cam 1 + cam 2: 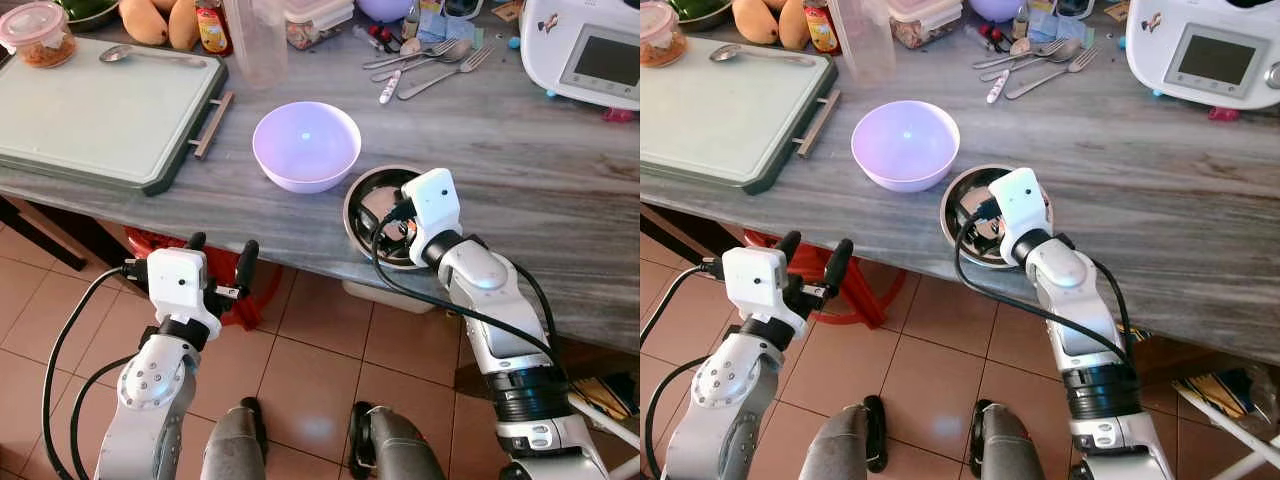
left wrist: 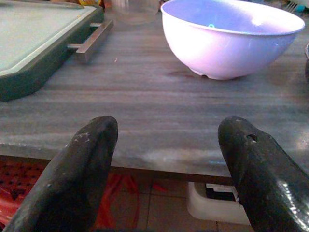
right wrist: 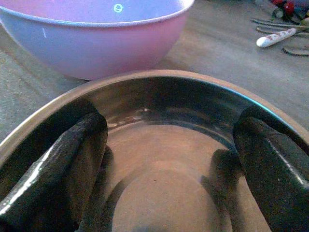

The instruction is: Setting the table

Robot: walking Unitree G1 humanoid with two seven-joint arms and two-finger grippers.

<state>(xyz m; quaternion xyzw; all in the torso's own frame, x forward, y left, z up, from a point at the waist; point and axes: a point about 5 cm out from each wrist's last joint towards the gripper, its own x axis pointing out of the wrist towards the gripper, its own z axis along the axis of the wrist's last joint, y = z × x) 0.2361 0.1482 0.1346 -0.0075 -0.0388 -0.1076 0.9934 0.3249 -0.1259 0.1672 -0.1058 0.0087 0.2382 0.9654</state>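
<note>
A steel bowl sits at the grey table's front edge, just right of a pale purple bowl. My right gripper reaches down into the steel bowl, open, one finger near each inner wall and nothing between them. The purple bowl stands right behind the steel rim. My left gripper hangs open in front of the table edge, below and left of the purple bowl, holding nothing. Two forks and a spoon lie at the back of the table.
A pale green cutting board with a dark rim takes up the table's left, a spoon on its far edge. A clear cup, jars and fruit line the back. A white appliance stands at the back right. Tiled floor lies below.
</note>
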